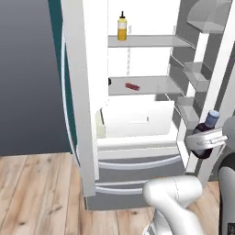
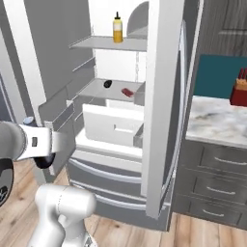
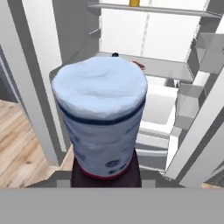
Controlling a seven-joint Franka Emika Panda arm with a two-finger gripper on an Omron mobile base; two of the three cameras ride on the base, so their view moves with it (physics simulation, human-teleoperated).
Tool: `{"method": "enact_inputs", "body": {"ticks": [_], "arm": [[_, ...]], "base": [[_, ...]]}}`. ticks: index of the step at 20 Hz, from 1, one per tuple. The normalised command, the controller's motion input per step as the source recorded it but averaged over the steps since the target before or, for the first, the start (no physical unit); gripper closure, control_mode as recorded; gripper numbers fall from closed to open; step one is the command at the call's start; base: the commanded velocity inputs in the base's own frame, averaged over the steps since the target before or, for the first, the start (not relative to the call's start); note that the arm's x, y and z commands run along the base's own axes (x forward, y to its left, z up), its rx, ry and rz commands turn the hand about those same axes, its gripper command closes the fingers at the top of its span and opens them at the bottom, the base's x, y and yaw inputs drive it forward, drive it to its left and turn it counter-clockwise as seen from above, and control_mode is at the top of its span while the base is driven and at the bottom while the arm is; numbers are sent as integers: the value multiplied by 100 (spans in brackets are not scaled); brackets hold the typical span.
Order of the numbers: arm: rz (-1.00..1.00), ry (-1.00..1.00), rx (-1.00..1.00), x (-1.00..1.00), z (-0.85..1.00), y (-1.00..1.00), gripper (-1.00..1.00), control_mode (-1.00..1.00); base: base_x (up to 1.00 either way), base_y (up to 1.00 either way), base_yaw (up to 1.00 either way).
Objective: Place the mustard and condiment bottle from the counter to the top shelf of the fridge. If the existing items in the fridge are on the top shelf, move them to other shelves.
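The fridge stands open in front of the base, its white interior in full sight. On its top shelf the mustard already stands upright near the back, so that half of the placing looks done. The shelf below carries the existing items, the small red piece and the tiny black ball, both off the top shelf, so no clearing seems left. The condiment bottle is clamped in the tool, held low by the right-hand door bins, its pale cap close to the hand camera. Judging by this, what remains is raising it and setting it beside the mustard.
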Motion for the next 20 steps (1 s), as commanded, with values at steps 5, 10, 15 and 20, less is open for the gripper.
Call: {"method": "enact_inputs", "body": {"ticks": [5,10,15,20], "arm": [[0,0,0,0,0,0,100,100],[0,0,0,0,0,0,100,100],[0,0,0,0,0,0,100,100],[0,0,0,0,0,0,100,100]], "base": [[50,0,-28],[65,14,-20],[72,11,-10],[53,29,-3]]}}
